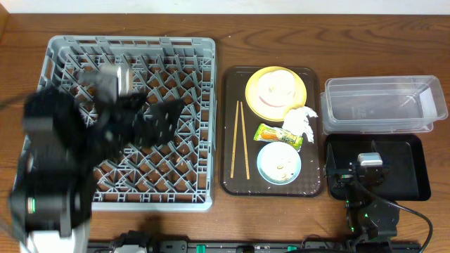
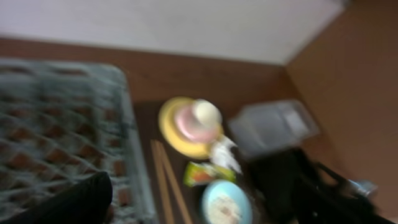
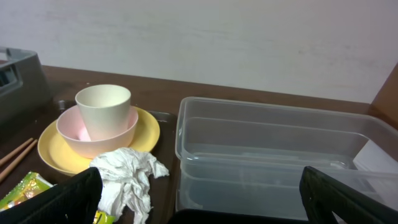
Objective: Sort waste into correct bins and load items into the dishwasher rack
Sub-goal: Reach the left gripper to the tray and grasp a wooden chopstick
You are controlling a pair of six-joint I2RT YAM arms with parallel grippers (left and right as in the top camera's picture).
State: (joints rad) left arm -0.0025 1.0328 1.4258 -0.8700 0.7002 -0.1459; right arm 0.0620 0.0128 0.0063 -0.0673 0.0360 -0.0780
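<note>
Nothing sorted or loaded yet, judging from the layout. On the brown serving tray (image 1: 239, 186), far end: yellow plate (image 1: 252, 95), carrying a pale bowl (image 3: 96, 134) with a small cup (image 3: 103, 109) upright inside, stacked probably as left after a meal. Just beside the plate, toward the tray's middle: crumpled tissue (image 1: 301, 121), seeming to touch the plate's rim in the right wrist view. Next to the tissue, in the middle of the tray: green-and-orange wrapper (image 1: 279, 135). At the tray's near end: light-blue dish (image 1: 278, 163), holding whitish food scraps (image 1: 283, 167). Along the tray's rack-side edge: chopsticks (image 1: 240, 139), lying lengthwise, nearly parallel.

Beside the tray on the robot's left: grey dishwasher rack (image 1: 190, 91), no dishes in it as far as visible. Beside the tray on the robot's right: clear tub (image 1: 383, 105) at the far end, black tray (image 1: 411, 179) at the near end, both without waste.

Right gripper (image 3: 200, 186): above the black tray, released, fingers wide apart with nothing between, facing the tub and the plate; well placed for reaching the tissue first. Left gripper (image 1: 167, 116): above the rack, strongly blurred; spread wide and seemingly grasping nothing, both fingers visible in its own camera. Likely risk: spilling the scraps when lifting the dish.
</note>
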